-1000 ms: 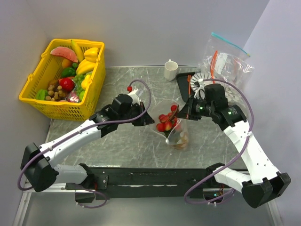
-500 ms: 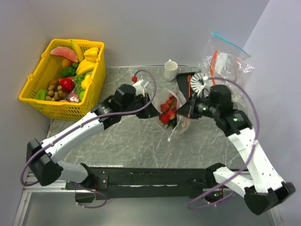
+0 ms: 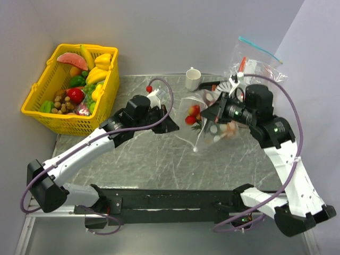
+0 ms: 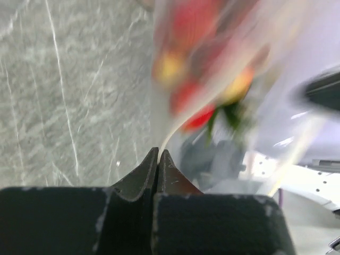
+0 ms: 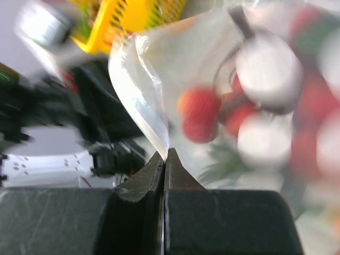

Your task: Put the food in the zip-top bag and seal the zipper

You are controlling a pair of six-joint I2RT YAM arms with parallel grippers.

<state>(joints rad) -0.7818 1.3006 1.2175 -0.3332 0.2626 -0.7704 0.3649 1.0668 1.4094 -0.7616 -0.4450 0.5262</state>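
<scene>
No readable text anywhere. No labels, brands or numbers show on any item. Wrist views are too blurred for print.

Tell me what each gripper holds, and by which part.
Both hold the zip-top bag: the left gripper pinches its left edge, the right gripper its right edge.

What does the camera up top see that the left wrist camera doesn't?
Only the top view shows the yellow plastic basket of toy food and the white mug at the back. Only the left wrist view shows, close up, the left tool with its two fingers pressed together on a thin edge of the clear dotted plastic bag. Both show that bag with the red toy strawberries inside, blurry at the wrist, and the grey marble table.
</scene>
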